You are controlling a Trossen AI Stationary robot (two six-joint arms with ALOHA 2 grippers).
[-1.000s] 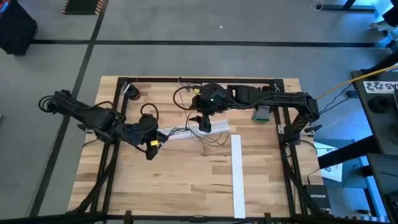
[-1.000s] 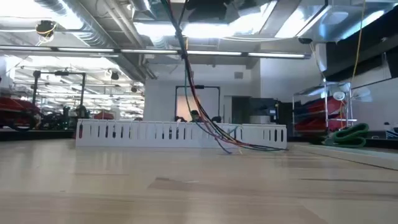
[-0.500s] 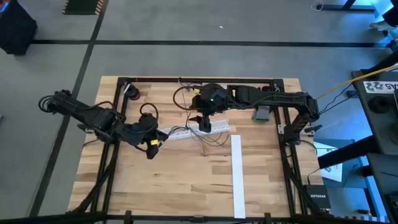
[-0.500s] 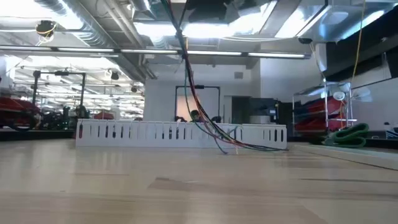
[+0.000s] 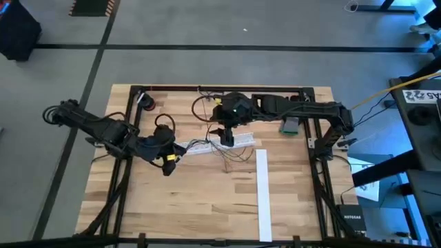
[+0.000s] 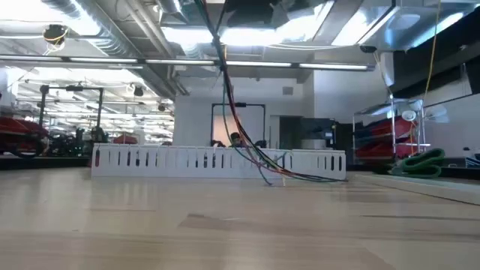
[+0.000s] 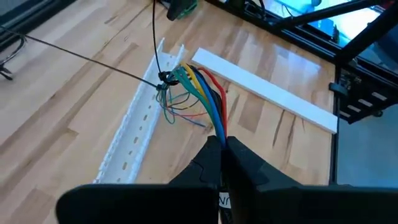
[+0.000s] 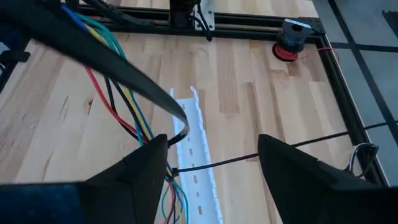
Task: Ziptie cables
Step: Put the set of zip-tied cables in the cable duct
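From above, the left end effector point(image 5: 180, 149) and right end effector point(image 5: 227, 138) meet over a white slotted channel point(image 5: 207, 145) mid-surface point(image 5: 193, 200), cables point(image 5: 234, 157) spilling beside it. At table height, the cables point(image 6: 247, 142) hang down across the channel point(image 6: 150, 159). Left wrist: its fingers point(image 7: 214, 163) are pinched closed on the cables point(image 7: 199, 87). Right wrist: its fingers point(image 8: 149, 163) are spread wide around the cables point(image 8: 124, 106) and a black zip tie point(image 8: 249, 158).

This is a big open industrial lab or workshop floor. Bare ducts and pipes point(image 6: 112, 30) run under a high ceiling with strip lighting, and metal shelving racks point(image 6: 390, 135) stand far off to the right. The wooden workbench point(image 5: 207, 200) stands on grey concrete floor point(image 5: 207, 27) marked with dark tape lines.
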